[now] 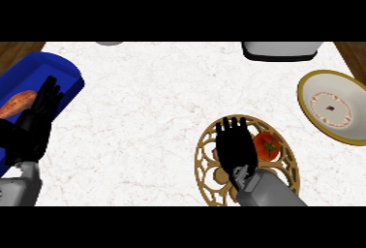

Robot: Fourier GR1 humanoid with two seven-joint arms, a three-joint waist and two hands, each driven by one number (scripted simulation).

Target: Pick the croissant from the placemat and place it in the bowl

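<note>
A round gold openwork placemat (207,169) lies at the lower right of the counter. On it sits a red round item with a green stem (268,146), looking like a tomato; no croissant shows. My right hand (235,145) hovers over the placemat just left of the red item, fingers straight and pointing away from me, holding nothing. The bowl (332,106), white inside with a gold rim, stands at the right edge, beyond the placemat. My left hand (39,114) rests open at the left edge, fingers up.
A blue tray (43,68) at the far left carries an orange elongated vegetable (16,104), partly behind my left hand. A white and dark appliance (280,50) stands at the back right. A small grey object (109,43) peeks in at the back edge.
</note>
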